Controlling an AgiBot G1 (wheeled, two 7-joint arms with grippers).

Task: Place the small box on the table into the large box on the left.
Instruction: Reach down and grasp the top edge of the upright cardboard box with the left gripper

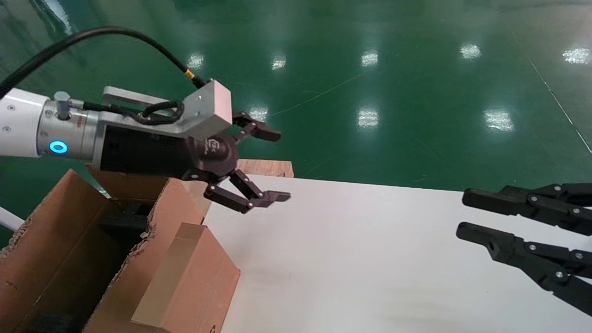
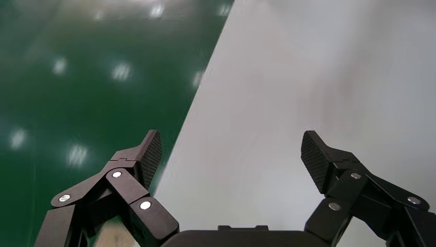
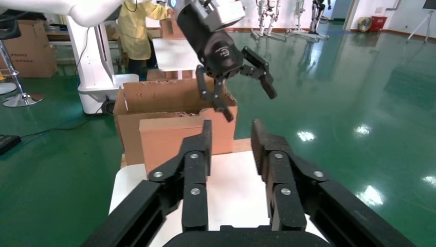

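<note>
The small box (image 1: pixel 185 277), plain brown with a paler tape strip on top, rests at the left end of the white table (image 1: pixel 370 254), against the outer wall of the large box (image 1: pixel 60 240). The large box is an open carton with ragged flap edges. In the right wrist view the small box (image 3: pixel 175 139) stands in front of the large box (image 3: pixel 154 98). My left gripper (image 1: pixel 281 165) is open and empty, in the air above the table's far left corner, beyond the small box. It shows table (image 2: pixel 308 77) and a strip of green floor between its fingers (image 2: pixel 151 152). My right gripper (image 1: pixel 462 212) is open and empty over the table's right side.
A bare wooden board (image 1: pixel 266 167) lies behind the table's far left corner. Green floor (image 1: pixel 370 69) lies beyond the table. In the right wrist view a white machine base (image 3: pixel 97 72), a person in yellow (image 3: pixel 134 31) and another carton (image 3: pixel 31 46) stand behind the large box.
</note>
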